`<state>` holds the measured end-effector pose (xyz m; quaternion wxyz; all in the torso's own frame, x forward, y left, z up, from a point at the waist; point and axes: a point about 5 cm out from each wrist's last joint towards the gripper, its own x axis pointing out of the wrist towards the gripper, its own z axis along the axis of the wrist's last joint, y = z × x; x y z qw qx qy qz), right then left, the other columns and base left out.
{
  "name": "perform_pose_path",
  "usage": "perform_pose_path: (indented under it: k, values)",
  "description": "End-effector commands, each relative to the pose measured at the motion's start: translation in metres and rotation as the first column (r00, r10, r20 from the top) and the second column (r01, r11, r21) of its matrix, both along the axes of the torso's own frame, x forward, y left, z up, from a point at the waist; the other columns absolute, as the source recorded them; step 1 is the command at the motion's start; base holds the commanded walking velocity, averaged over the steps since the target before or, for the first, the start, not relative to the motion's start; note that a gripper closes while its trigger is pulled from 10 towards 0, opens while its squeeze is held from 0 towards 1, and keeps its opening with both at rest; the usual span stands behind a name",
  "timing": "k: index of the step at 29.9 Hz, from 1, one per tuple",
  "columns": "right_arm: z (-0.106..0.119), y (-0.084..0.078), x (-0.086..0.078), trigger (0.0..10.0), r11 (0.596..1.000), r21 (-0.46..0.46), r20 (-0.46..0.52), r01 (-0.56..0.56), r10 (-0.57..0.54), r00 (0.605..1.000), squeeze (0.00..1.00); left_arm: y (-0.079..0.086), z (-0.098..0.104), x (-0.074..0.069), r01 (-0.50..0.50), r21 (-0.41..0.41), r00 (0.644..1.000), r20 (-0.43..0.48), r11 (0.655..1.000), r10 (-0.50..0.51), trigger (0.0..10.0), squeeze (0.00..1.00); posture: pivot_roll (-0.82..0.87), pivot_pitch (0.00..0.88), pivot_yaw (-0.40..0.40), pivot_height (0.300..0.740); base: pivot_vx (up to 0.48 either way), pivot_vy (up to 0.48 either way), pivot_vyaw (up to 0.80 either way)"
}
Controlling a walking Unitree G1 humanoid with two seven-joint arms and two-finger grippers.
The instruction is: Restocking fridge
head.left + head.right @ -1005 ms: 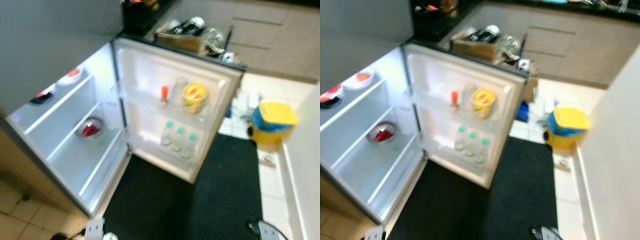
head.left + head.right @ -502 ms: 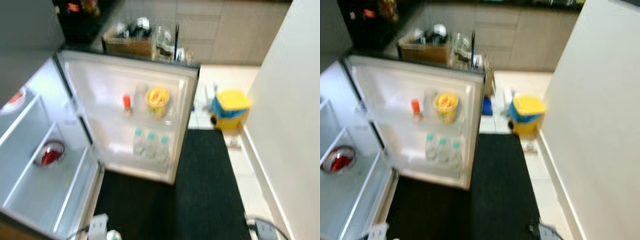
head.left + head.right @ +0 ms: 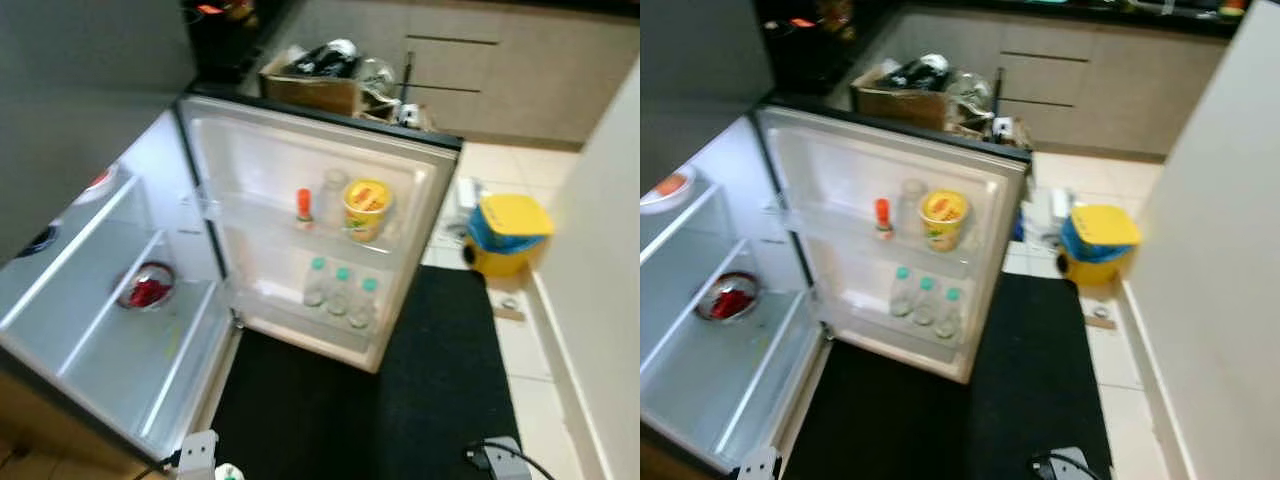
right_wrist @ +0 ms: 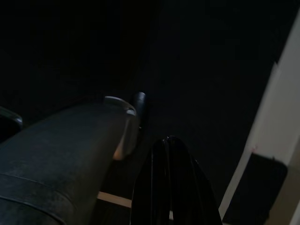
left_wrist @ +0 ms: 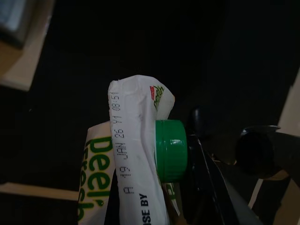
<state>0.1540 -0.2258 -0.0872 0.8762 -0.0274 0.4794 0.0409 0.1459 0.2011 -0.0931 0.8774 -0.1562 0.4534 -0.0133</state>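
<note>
White carton [image 5: 126, 164] with a green cap [image 5: 171, 150] sits clamped in the left pincer [image 5: 197, 159] above the black mat [image 3: 400, 400], before the open fridge [image 3: 300, 200]; right pincer's [image 4: 171, 187] fingers lie together.

My left gripper [image 5: 197, 154] has slim, glossy black fingers [image 5: 211, 178], with a round black knob and a pale grey edge just beside them. My right gripper [image 4: 171, 187] shows rounded black fingers, next to a dark cylindrical limb with a silvery rim.
</note>
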Motion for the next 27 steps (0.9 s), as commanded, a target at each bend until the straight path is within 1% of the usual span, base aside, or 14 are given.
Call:
perform_pose_path:
  k: [1, 7, 14, 20, 27]
  values:
    - [-0.0002, -0.0046, -0.0026, 10.0, 0.999, -0.025, 0.002, 0.032, -0.031, 1.0, 0.0, -0.0041, -0.0028, -0.0049, 0.007, -0.008, 1.0, -0.026, 1.0, -0.008, 10.0, 0.0, -0.05, 0.076, -0.031, 0.74, 0.0, 0.0, 0.0]
    - [-0.0002, -0.0045, -0.0027, 10.0, 0.999, -0.019, 0.007, 0.043, -0.043, 0.999, 0.0, -0.0047, -0.0023, -0.0039, 0.009, -0.012, 1.0, -0.018, 1.0, -0.009, 10.0, 0.0, -0.05, 0.079, -0.03, 0.74, 0.0, 0.0, 0.0]
    - [-0.0014, -0.0016, -0.0044, 10.0, 0.999, -0.001, 0.008, 0.048, -0.048, 0.999, 0.0, -0.0058, -0.0025, -0.0052, 0.034, -0.014, 0.999, -0.015, 0.999, -0.034, 10.0, 0.0, -0.05, 0.08, -0.029, 0.74, 0.0, 0.0, 0.0]
    - [-0.0011, -0.0013, -0.0034, 10.0, 0.999, -0.003, 0.012, 0.054, -0.054, 0.998, 0.0, -0.0057, -0.003, -0.0066, 0.04, -0.012, 0.999, -0.019, 0.999, -0.04, 10.0, 0.0, -0.05, 0.081, -0.029, 0.74, 0.284, 0.0, 0.0]
    - [0.0013, -0.0001, 0.0034, 10.0, 0.998, -0.001, 0.036, 0.069, -0.069, 0.997, 0.0, -0.0071, -0.0035, -0.0077, 0.048, -0.018, 0.999, -0.02, 0.999, -0.048, 10.0, 0.0, -0.06, 0.085, -0.024, 0.74, 0.267, 0.0, 0.0]
